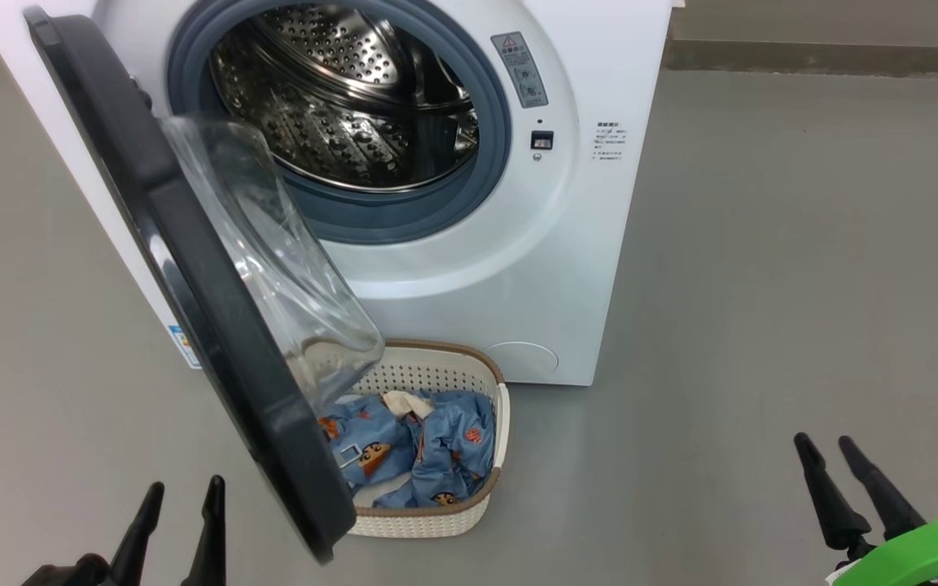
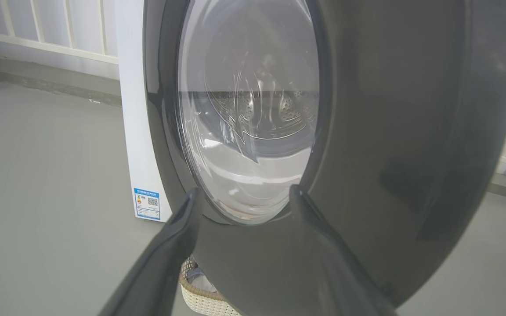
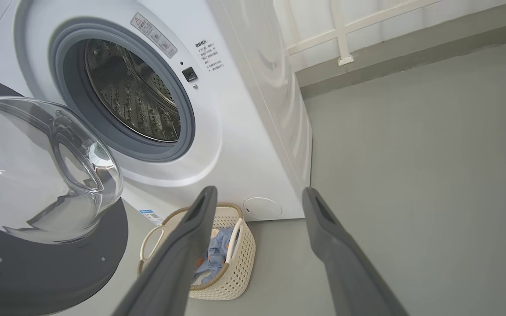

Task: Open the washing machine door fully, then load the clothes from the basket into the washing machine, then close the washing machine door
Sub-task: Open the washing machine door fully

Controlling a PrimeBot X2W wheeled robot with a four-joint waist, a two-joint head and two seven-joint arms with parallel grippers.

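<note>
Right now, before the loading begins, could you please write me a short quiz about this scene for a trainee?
1. True or false: the clothes lie in the basket.
2. The washing machine door is: A shut; B open, swung out over part of the basket; C lying on the floor.
3. Fill in: the left gripper and the right gripper both stand ____, holding nothing.
Key: 1 true; 2 B; 3 open.

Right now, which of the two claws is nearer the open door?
The left gripper: its fingers rise right beside the washing machine door's lower edge, while the right gripper sits far off to the other side over the grey floor.
</note>
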